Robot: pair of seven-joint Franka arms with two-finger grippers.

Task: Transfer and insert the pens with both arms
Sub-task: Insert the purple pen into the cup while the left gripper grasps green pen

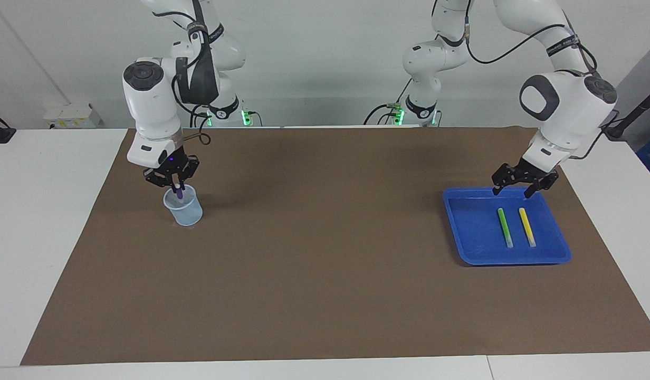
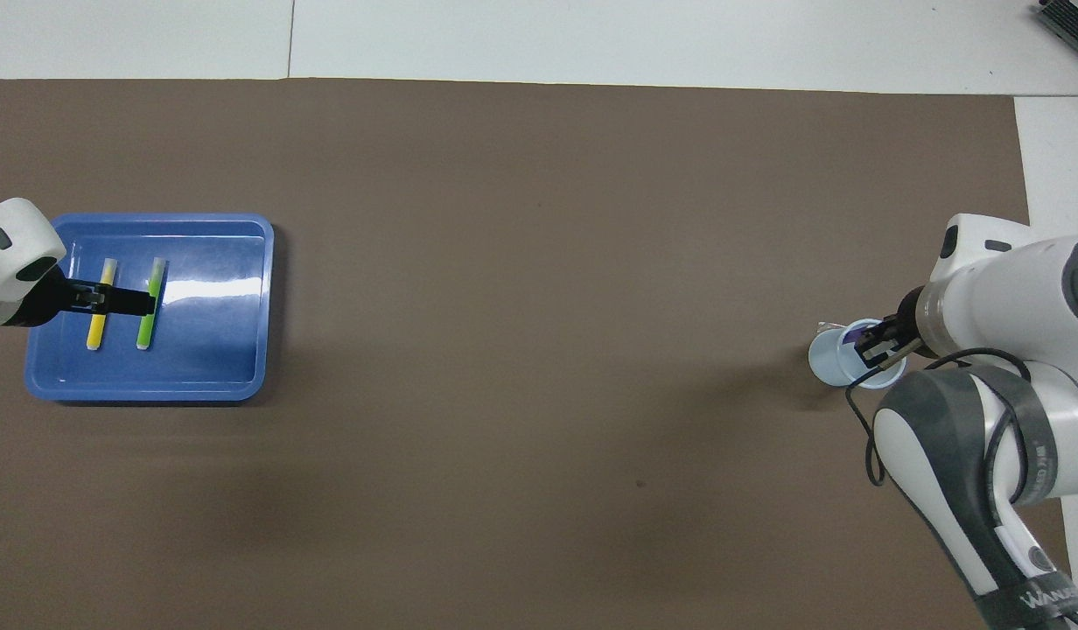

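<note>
The purple pen (image 1: 179, 193) is held upright between the closed fingers of the right gripper (image 1: 173, 184), its lower part inside the translucent cup (image 1: 183, 208) that stands on the brown mat (image 1: 325, 264) toward the right arm's end of the table. The left gripper (image 1: 518, 189) is held with its fingers spread and empty over the middle of the blue tray (image 1: 470, 248). The green pen (image 1: 505, 227) and the yellow pen (image 1: 526, 227) are seen lying side by side, apart, in the tray.
</note>
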